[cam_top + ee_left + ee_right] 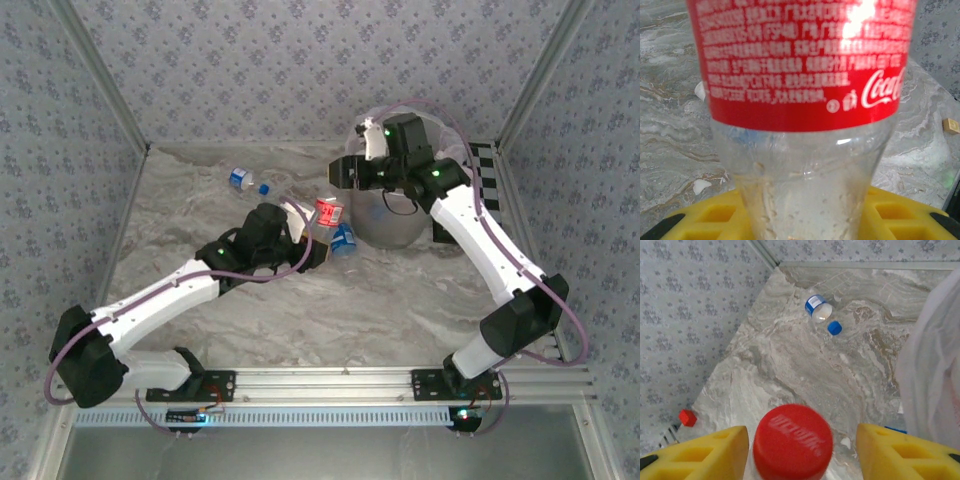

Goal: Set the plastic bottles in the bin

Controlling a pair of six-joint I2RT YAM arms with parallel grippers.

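Note:
My left gripper [305,240] is shut on a clear bottle with a red Coca-Cola label [328,212], its yellow fingers [705,220] pressing the bottle's narrow clear part [800,190]. My right gripper [345,172] hangs just left of the bin [400,228]. Between its yellow fingers [700,452] sits a red-capped bottle [792,442], cap pointing toward the wrist, with a gap between cap and right finger. The bin's bag [932,365] rises on the right. A blue-label bottle [343,240] lies beside the bin, and another [240,179] [818,308] lies at the back left.
A blue cap [834,328] sits on the far blue-label bottle. A small red piece [687,417] sits at the table's left edge. A black-and-white checkerboard [485,175] lies behind the bin on the right. Patterned walls close the table on three sides.

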